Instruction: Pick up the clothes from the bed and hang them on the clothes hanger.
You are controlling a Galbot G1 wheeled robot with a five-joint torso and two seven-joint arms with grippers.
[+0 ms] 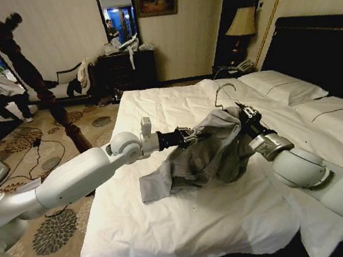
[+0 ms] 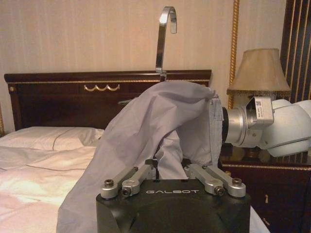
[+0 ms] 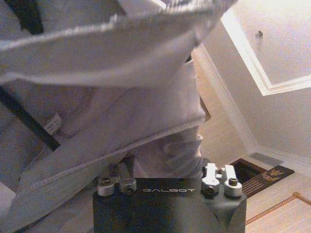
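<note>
Only the left end effector grips the clothes [image 1: 207,152].

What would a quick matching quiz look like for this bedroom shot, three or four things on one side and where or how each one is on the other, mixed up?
Things:
1. grey shirt
2. hanger hook
3. left end effector
4. table lamp

Places or states:
A. sticking up above the cloth
B. beside the black headboard, on the nightstand
C. draped over the hanger, above the bed
D. closed on a fold of the shirt

Pairs: 1-C, 2-A, 3-D, 4-B
</note>
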